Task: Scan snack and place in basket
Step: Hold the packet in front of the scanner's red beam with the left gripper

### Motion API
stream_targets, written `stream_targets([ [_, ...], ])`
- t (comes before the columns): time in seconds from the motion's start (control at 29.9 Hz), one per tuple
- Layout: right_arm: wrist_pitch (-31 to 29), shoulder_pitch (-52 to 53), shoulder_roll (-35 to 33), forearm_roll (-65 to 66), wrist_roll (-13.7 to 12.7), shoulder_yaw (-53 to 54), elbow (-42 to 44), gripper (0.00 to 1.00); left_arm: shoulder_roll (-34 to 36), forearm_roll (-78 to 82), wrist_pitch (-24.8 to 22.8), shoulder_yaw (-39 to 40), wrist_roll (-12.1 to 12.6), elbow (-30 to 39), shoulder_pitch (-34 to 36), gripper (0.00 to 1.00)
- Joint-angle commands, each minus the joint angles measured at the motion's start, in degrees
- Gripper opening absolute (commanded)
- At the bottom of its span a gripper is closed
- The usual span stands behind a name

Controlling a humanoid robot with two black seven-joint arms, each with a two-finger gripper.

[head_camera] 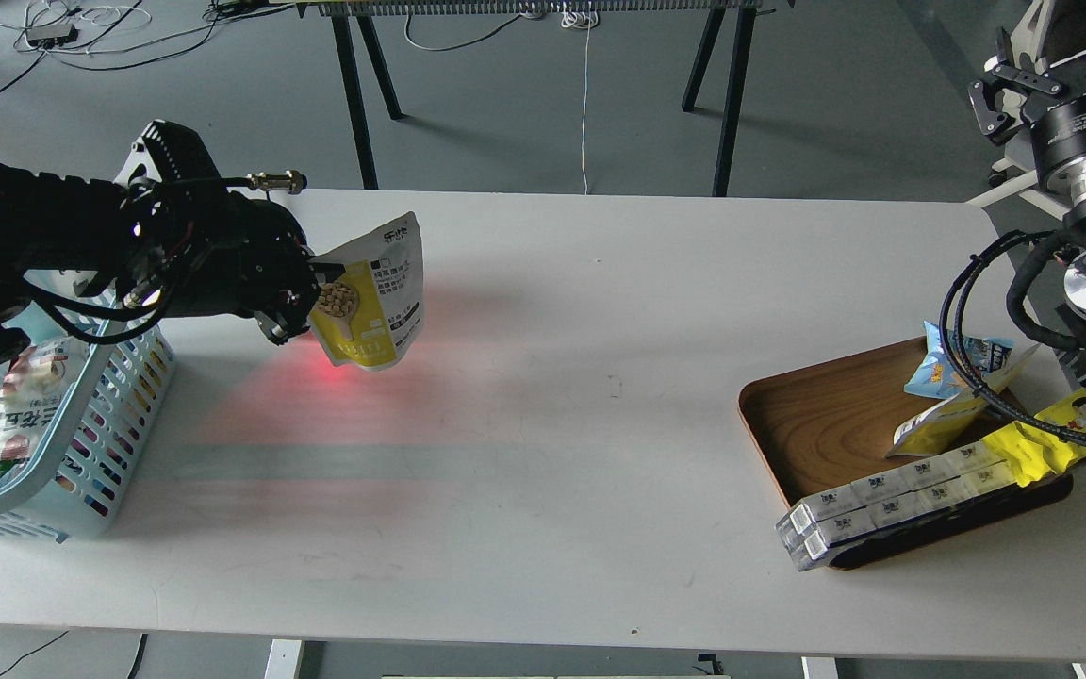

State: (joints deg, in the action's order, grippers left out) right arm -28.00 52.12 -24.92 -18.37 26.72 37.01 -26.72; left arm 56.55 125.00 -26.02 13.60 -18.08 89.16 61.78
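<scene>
- The flat yellow stand-up pouch with a white top and a round picture of brown nuggets [371,297] hangs in the air above the left part of the white table [581,396], tilted, with its dark text panel facing out.
- It looks light and thin, a soft film bag that would bend and swing, not a stiff one; the surface seems glossy, so probably slippery.
- The black left gripper [315,275] is closed on the pouch's left edge; I'd judge a flat seam or edge the safest place to pinch, since the puffed middle would give.
- A red glow lies on the table just beneath the pouch.
- The light blue plastic basket with slotted lattice sides [119,443] stands close by to the left, already holding a packet.
- The right gripper [1010,90] is far off at the right; I cannot tell its opening.
- Below it, a brown wooden tray [816,424] carries other snacks.
</scene>
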Motion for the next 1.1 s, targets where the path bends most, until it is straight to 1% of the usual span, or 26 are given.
stream_targets([
  [0.0, 0.00, -0.08, -0.04, 0.00, 0.00, -0.01, 0.00, 0.99, -0.39, 0.00, 0.18, 0.11, -0.11, -1.88, -0.08, 0.00],
  [0.2, 0.00, -0.08, 0.05, 0.00, 0.00, -0.01, 0.00, 0.99, -1.18, 0.00, 0.36, 0.20, -0.20, -4.34, -0.08, 0.00],
  [0.47, 0.00, -0.08, -0.04, 0.00, 0.00, -0.01, 0.00, 0.99, -1.27, 0.00, 0.36, -0.07, -0.38, -5.57, -0.34, 0.00],
  [0.8, 0.00, -0.26, -0.04, 0.00, 0.00, -0.01, 0.00, 0.99, -1.01, 0.00, 0.45, -0.07, -0.29, -2.77, -2.63, 0.00],
  [0.97, 0.00, -0.26, 0.05, 0.00, 0.08, 0.08, 0.00, 0.99, -1.27, 0.00, 0.45, 0.02, 0.15, -2.06, -3.24, 0.00],
  [1.07, 0.00, -0.26, 0.05, 0.00, 0.08, 0.08, 0.00, 0.99, -1.62, 0.00, 0.45, -0.07, 0.15, -0.04, -3.16, 0.00],
])
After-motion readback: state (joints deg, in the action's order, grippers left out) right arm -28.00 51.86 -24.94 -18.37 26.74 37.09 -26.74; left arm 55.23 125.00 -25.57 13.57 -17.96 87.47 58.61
